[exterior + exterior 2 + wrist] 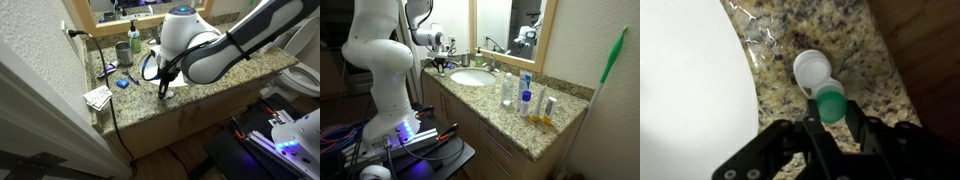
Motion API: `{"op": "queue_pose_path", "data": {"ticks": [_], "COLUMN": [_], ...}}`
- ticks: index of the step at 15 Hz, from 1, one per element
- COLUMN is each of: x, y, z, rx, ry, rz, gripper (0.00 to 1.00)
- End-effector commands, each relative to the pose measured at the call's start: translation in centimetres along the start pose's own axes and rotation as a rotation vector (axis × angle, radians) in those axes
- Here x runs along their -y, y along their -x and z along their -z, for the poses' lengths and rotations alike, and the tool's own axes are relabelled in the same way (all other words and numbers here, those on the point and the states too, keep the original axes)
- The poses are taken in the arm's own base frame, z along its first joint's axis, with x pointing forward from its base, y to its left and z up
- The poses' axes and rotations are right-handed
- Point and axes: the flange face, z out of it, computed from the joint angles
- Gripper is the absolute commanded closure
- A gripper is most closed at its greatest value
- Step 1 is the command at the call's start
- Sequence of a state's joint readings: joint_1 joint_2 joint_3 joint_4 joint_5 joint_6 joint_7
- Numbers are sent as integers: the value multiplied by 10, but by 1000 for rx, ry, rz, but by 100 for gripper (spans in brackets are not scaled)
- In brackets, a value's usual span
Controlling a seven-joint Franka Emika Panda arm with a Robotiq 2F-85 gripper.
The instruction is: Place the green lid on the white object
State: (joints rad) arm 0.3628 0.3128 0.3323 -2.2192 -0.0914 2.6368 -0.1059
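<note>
One green lid (831, 107), one white object (811, 69), one gripper (833, 122). Fingers narrow, clamped on green lid, its round face toward wrist camera. Lid touches lower-right end of white object. Object's long axis runs diagonally on granite counter (875, 60), beside sink (680, 80). Writing unreadable.

A home bathroom: a speckled brown granite counter (488, 106) holds a white oval sink basin (472, 78) beneath a wood-framed wall mirror (510, 25), with plastic toiletry bottles (525, 92) and a white toilet (302, 78) nearby.
</note>
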Motion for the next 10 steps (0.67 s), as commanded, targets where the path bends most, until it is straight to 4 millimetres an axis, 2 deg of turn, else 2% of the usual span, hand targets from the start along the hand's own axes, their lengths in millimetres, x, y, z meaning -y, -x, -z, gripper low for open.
{"op": "queue_pose_path", "data": {"ticks": [1, 7, 10], "x": [2, 8, 7], "y": [-1, 0, -1], "z": [6, 5, 5], "rx": [7, 46, 53], "ry": [19, 27, 41], "rz": [2, 7, -7], "gripper": [92, 87, 91]}}
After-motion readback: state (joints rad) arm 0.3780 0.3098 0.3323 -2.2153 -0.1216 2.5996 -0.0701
